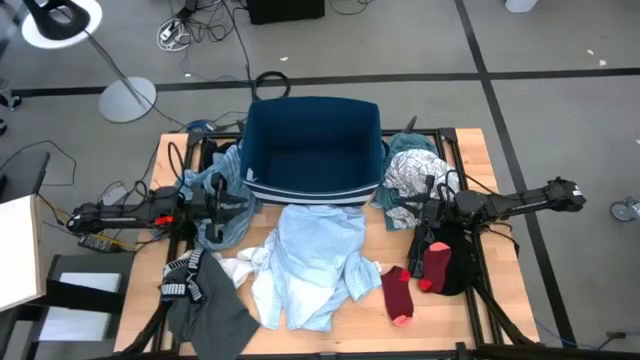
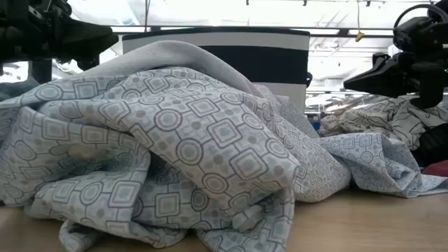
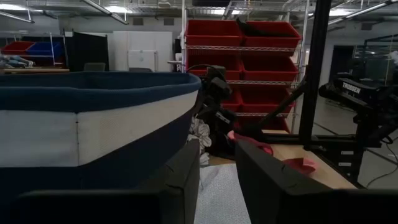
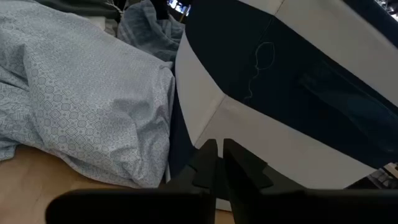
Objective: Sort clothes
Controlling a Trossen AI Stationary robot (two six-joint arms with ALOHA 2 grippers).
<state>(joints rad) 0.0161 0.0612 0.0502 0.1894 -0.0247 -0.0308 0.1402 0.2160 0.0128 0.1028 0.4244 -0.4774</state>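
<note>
The wooden worktop (image 1: pixel 475 160) stands on a grey floor (image 1: pixel 560 110) with cables and a lamp base (image 1: pixel 127 99) — red storage bins (image 3: pixel 264 65) line the room behind. The clothes (image 1: pixel 315 265) lie heaped in front of the navy bin (image 1: pixel 312 150). The left end effector (image 1: pixel 238 205) hangs parted and empty — the right end effector (image 1: pixel 408 212) nearly closed, holding nothing.

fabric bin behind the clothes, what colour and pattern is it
Navy blue fabric bin with a white band round it, clearest in the left wrist view.
</note>
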